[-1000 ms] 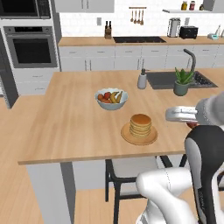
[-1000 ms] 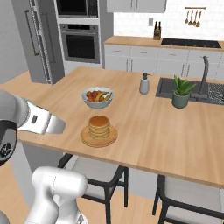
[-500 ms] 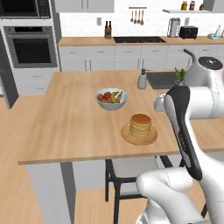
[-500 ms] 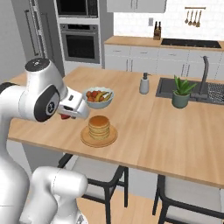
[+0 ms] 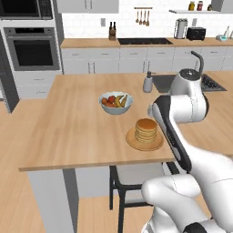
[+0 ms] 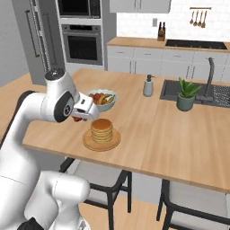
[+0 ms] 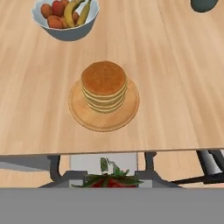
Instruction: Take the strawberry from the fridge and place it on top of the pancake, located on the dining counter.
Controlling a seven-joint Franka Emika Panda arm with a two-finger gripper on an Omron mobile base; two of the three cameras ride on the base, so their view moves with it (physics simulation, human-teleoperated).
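Note:
A stack of golden pancake [image 7: 104, 85] rests on a round tan plate [image 7: 83, 116] near the front edge of the dining counter [image 6: 148, 134]. My gripper [image 6: 81, 117] hangs just left of the stack, a little above the counter's front edge, and it is shut on the strawberry [image 7: 109, 179]. The berry shows as a small red fruit with green leaves at the bottom of the hand view. The right base view has the same stack [image 6: 102, 130] close beside the hand. The grey fridge [image 6: 31, 40] stands at the far left.
A grey fruit bowl [image 6: 102, 98] with bananas and red fruit sits just behind the pancake. Farther along the counter are a soap dispenser [image 6: 148, 85], a potted plant [image 6: 186, 94] and the sink [image 6: 211, 94]. Dark-framed stools [image 6: 103, 179] stand under the front edge.
The arm has swung in from the side to over the counter's front edge, bringing the hand close beside the pancake stack. The pancake, the bowl and the base views stay put.

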